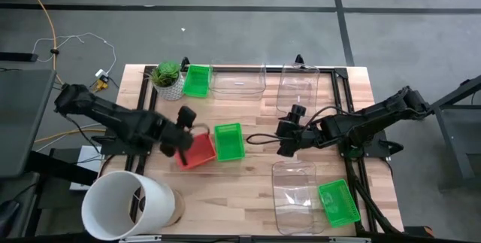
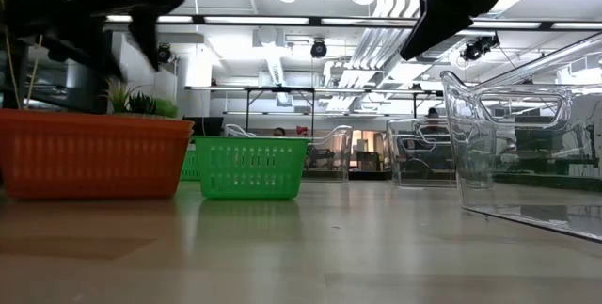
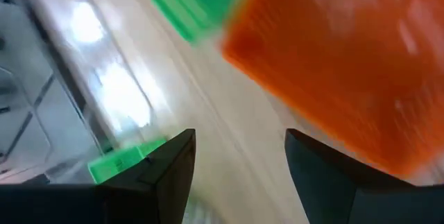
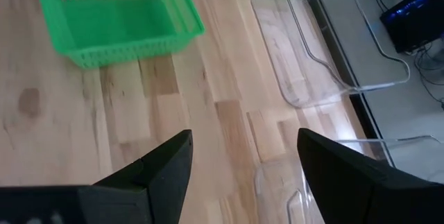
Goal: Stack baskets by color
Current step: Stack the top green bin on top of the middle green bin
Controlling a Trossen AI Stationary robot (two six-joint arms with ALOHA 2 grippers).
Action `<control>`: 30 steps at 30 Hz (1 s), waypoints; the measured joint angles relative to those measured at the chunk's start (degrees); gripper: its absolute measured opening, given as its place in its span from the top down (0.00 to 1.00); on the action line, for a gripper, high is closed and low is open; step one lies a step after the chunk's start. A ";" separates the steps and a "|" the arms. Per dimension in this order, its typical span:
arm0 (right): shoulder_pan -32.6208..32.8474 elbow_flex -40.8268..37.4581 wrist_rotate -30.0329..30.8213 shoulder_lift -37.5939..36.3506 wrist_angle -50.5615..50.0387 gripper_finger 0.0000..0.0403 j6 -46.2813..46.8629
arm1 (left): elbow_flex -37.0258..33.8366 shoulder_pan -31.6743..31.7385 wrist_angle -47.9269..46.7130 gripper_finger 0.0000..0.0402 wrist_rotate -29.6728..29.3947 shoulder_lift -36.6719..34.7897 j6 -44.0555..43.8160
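I'm seeing the red basket nearest the low camera, sitting flat on the worktop with a green basket just beside it. My left gripper is hovering over the red basket's edge, jaws standing wide and gripping nothing. My right gripper is waiting above bare wood right of that green basket, jaws wide too. Another green basket is lying by the plant at the far edge, 1 more against a clear tub at the near edge. 2 clear tubs are resting along the far edge.
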 joint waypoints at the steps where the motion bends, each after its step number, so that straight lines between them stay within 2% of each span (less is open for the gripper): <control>1: -0.09 0.00 0.00 0.00 -0.59 0.38 -0.02 | 0.00 2.11 3.20 0.48 1.16 -0.73 1.40; 3: -0.34 0.00 0.00 0.00 -2.39 0.38 0.07 | 0.02 6.32 10.80 0.48 3.86 -1.84 3.34; 7: -0.88 0.00 0.01 0.00 -6.56 0.38 1.05 | 0.04 15.63 25.88 0.48 14.06 -3.47 2.85; 11: -1.13 0.00 0.22 0.00 -10.62 0.38 1.65 | -0.34 24.41 37.80 0.48 28.32 -3.62 -4.04; 13: -1.12 -0.60 0.44 -0.18 -11.40 0.38 2.22 | -2.72 27.38 46.02 0.48 35.12 -3.71 -7.73; 16: -0.71 -5.34 0.37 -2.54 -10.50 0.38 3.87 | -8.37 29.03 59.70 0.48 41.36 -4.16 -13.23; 19: 0.34 -12.01 -0.05 -7.01 -7.43 0.38 6.39 | -12.93 28.83 68.18 0.48 41.72 -5.56 -15.69; 23: 1.41 -17.67 -0.61 -14.89 0.52 0.38 6.99 | -16.24 27.43 70.84 0.48 40.21 -8.91 -17.92; 27: 2.07 -22.01 -0.11 -22.97 16.49 0.38 0.58 | -19.40 24.38 70.96 0.48 35.03 -13.47 -18.97; 30: 2.10 -26.42 -1.03 -27.62 32.19 0.38 -6.92 | -23.27 21.59 76.30 0.48 30.00 -16.46 -19.19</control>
